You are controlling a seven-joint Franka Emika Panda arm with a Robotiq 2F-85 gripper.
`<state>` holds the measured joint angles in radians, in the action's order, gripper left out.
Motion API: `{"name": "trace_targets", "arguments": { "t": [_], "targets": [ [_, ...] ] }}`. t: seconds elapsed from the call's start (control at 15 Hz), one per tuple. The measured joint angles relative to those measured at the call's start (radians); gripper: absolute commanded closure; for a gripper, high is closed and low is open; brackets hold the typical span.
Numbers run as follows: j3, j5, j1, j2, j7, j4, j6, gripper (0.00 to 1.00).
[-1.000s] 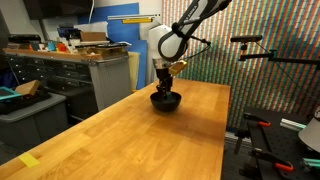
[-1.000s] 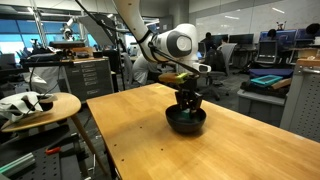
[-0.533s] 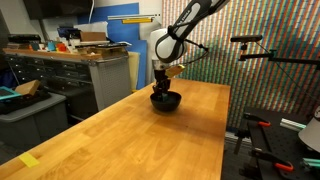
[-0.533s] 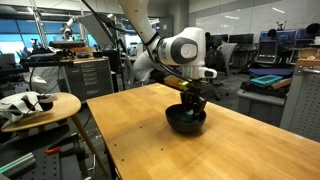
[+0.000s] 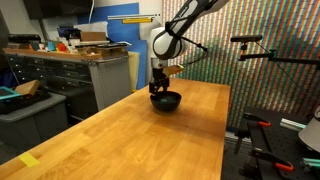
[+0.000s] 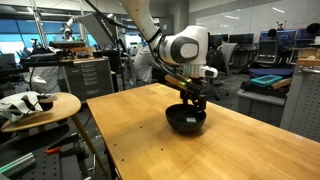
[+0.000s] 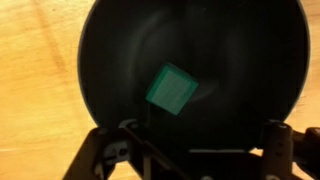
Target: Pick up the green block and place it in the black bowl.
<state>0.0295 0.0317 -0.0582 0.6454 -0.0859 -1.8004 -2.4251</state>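
In the wrist view the green block (image 7: pixel 172 88) is a small cube lying tilted inside the black bowl (image 7: pixel 250 60), free of the fingers. My gripper (image 7: pixel 195 150) hangs just above the bowl, open, with its two fingers (image 7: pixel 112 150) wide apart and nothing between them. In both exterior views the bowl (image 5: pixel 166 101) (image 6: pixel 186 120) sits on the far part of the wooden table (image 5: pixel 150 140) (image 6: pixel 140 140), with the gripper (image 5: pixel 158 89) (image 6: pixel 194 102) right over it. The block is small but can be made out in the second of those views.
Grey drawer cabinets (image 5: pixel 60 70) stand beside the table. A round side table (image 6: pixel 35 105) carries white and dark objects. A black stand with an arm (image 5: pixel 250 45) rises past the table's far edge. A yellow tape strip (image 5: pixel 29 160) marks the near corner.
The jaws were half open down in the bowl and have opened wider. The green block now lies loose in the bowl, and the gripper has moved slightly sideways.
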Motion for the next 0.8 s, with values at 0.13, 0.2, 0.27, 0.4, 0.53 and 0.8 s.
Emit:
{"name": "trace_targets", "arguments": {
  "t": [0.13, 0.2, 0.27, 0.4, 0.53, 0.8],
  "targets": [
    [-0.013, 0.015, 0.0, -0.012, 0.003, -0.002, 0.008, 0.0],
    [-0.022, 0.027, 0.0, -0.023, 0.004, -0.005, 0.022, 0.0],
    [-0.032, 0.035, 0.001, -0.036, 0.005, -0.007, 0.042, 0.0],
    [-0.05, 0.045, 0.006, -0.074, 0.004, -0.016, 0.091, 0.0],
    [-0.056, 0.052, 0.018, -0.12, 0.001, -0.024, 0.144, 0.0],
    [-0.057, 0.055, 0.038, -0.225, -0.015, -0.041, 0.271, 0.0]
  ]
}}
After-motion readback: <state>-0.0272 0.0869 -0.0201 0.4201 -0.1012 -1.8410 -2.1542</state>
